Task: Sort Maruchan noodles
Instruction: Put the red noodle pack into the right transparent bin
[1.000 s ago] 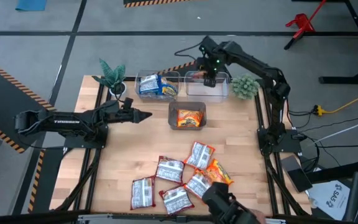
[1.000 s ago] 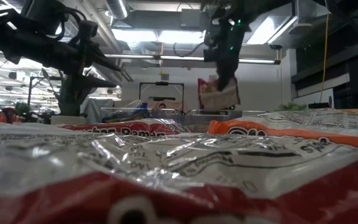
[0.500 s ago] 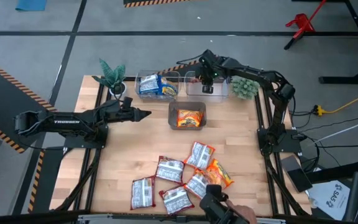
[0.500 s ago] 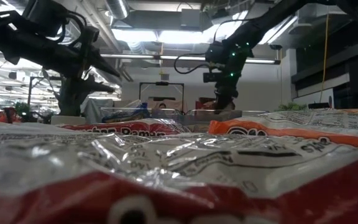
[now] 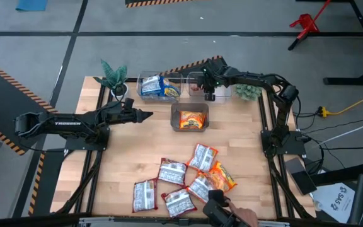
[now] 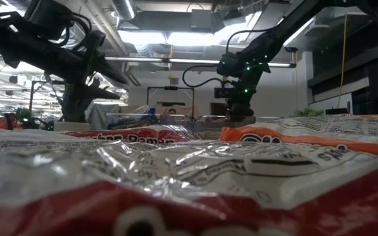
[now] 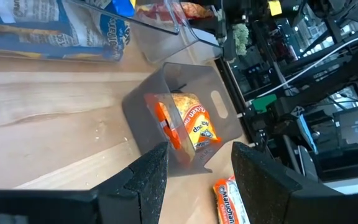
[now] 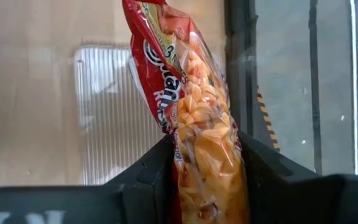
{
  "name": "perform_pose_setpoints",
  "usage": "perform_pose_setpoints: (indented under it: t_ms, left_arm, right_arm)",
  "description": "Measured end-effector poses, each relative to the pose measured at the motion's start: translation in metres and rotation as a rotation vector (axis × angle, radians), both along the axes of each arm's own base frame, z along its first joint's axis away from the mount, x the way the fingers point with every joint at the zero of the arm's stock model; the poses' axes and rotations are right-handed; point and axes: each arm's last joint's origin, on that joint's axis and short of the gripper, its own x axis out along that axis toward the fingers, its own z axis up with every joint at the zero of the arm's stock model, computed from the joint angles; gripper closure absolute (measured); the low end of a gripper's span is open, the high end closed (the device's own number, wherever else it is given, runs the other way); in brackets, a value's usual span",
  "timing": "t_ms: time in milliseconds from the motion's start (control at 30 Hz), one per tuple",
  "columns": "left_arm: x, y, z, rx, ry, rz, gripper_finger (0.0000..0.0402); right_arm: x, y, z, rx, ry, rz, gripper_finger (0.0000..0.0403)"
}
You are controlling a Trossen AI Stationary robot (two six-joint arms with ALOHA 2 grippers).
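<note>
My right gripper [image 5: 208, 88] reaches down into the far-right clear bin [image 5: 224, 94], shut on a red-white Maruchan noodle packet [image 8: 185, 93]. The low view shows that gripper [image 6: 238, 108] at the bin's rim, which hides the packet. The neighbouring clear bin [image 5: 145, 81] holds blue-white packets [image 5: 161, 87]. A grey bin [image 5: 174, 116] holds an orange packet [image 5: 193, 119]. Several more packets [image 5: 181, 183] lie flat on the table near its front edge. My left gripper [image 5: 149, 115] hovers open left of the grey bin, holding nothing. My right gripper pinches the red-white packet between its two fingers [image 8: 157, 171], on the packet's flat faces near one end [image 8: 204, 149]. The fingers slant down from above. The packet stands on edge and reaches from the fingers toward the clear bin's ribbed floor [image 8: 104, 124].
Two small artificial plants stand at the far edge, one at the left [image 5: 113, 75] and one by the right arm [image 5: 247, 88]. A person's hand [image 5: 235, 216] with a dark object shows at the near edge beside the packet pile. Bare wood lies between the bins and the pile.
My right gripper has gone down with the red-white packet, from hanging well above the far-right clear bin to inside it, and its wrist has tipped. The packet, once in plain sight in the low view, is now behind the bin's rim.
</note>
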Motion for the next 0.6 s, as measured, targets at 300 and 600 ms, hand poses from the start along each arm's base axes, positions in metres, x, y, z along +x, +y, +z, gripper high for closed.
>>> perform_pose_setpoints:
  t_ms: [300, 600]
  left_arm:
    - [0.0, 0.0, 0.0, 0.001, 0.0, 0.002, 0.023]
    - [0.0, 0.0, 0.0, 0.001, -0.001, 0.002, 0.023]
  right_arm:
    - [0.0, 0.001, 0.006, 0.031, 0.029, 0.031, 0.0174]
    - [0.004, -0.001, 0.044, 0.083, 0.049, 0.033, 0.0084]
